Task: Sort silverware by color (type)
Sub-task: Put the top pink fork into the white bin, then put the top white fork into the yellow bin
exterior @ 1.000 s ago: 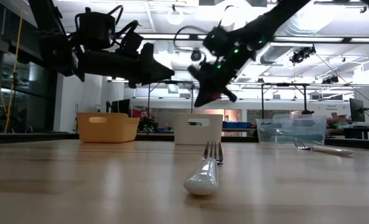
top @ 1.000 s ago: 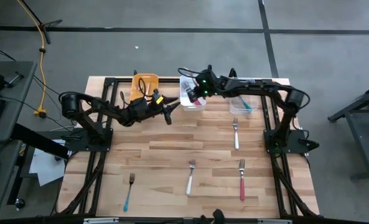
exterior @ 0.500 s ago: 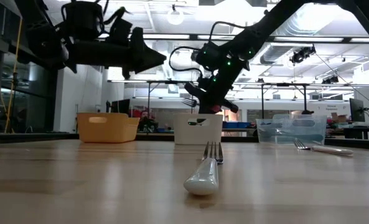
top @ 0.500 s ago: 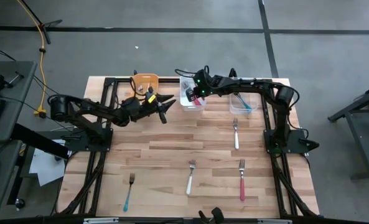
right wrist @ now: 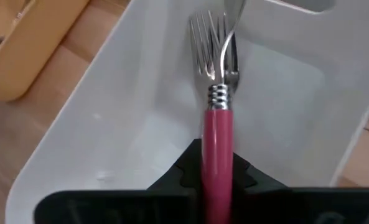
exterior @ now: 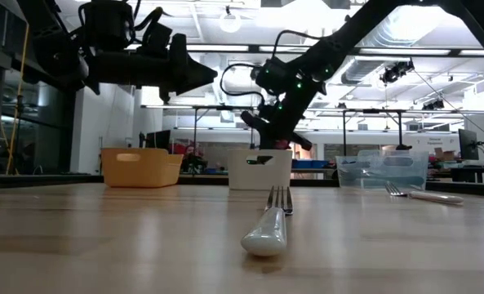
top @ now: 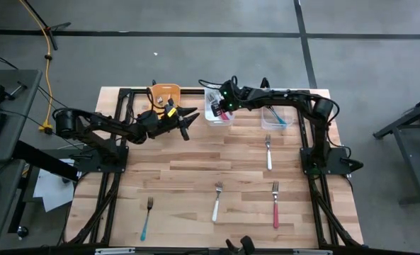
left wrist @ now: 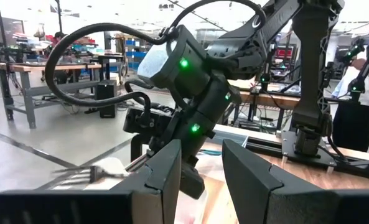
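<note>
On the table's near left lies a teal-handled fork, slim plastic grip and small steel head, not yet sorted; above it the left gripper hovers in the air just beside the orange bin, a smooth plastic tub with a cut-out handle; its two dark fingers stand partly apart with nothing between them, so this arm appears to be waiting. Moving right, a white-handled fork rests at the near middle, its glossy rounded handle end facing the low camera. At the far edge the right gripper is poised over the white bin, a plain matte tub; its fingers pinch the red-pink fork, smooth handle clamped, ribbed silver collar and tines pointing down into the bin. The step in hand is, I judge, depositing this fork; the next move calls for parting the fingers so it drops inside, then lifting clear. Further right another white-handled fork and a red-pink-handled fork lie on the pale wood planks, and the clear bin holds teal cutlery.
</note>
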Available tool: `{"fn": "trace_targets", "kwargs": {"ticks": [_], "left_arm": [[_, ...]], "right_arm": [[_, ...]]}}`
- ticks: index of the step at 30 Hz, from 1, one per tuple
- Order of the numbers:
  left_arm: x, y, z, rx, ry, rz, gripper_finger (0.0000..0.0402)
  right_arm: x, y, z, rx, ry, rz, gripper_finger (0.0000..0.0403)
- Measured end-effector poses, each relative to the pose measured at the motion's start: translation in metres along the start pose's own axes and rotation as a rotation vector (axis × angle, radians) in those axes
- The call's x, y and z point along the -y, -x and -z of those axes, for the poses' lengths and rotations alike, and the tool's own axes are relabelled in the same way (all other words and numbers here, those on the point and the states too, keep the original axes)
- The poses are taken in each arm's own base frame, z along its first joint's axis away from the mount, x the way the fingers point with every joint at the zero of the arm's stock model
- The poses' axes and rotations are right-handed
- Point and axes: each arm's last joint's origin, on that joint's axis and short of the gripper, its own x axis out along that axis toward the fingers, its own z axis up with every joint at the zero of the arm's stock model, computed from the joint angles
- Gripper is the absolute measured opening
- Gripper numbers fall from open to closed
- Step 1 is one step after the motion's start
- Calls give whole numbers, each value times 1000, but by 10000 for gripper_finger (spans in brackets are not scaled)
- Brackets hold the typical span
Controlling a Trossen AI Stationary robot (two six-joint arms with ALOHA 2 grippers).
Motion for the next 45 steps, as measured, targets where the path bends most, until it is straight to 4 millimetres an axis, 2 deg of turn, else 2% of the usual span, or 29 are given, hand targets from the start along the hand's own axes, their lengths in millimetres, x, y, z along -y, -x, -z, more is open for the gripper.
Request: {"fn": "trace_targets", "kwargs": {"ticks": [18,21,28,33,37,40,43,45], "left_arm": [[0,0,0,-1,0,0,110],[0,0,0,-1,0,0,110],[0,0,0,-1,0,0,110],[0,0,0,-1,0,0,110],[0,0,0,-2,0,5,110],[0,0,0,-3,-12,13,110],[1,0,1,-7,-25,27,110],[1,0,1,-8,-27,31,110]], "right_arm": [[2,-5,1,-9,-3,-4,24],[2,-5,1,-9,-3,-3,42],[2,-5,1,-7,15,-5,117],[-2,0,-7,2,62,-9,131],[-11,17,-17,-4,160,19,105],[-23,46,-15,41,268,76,59],[-34,75,3,78,351,112,11],[-36,89,19,112,369,97,11]]}}
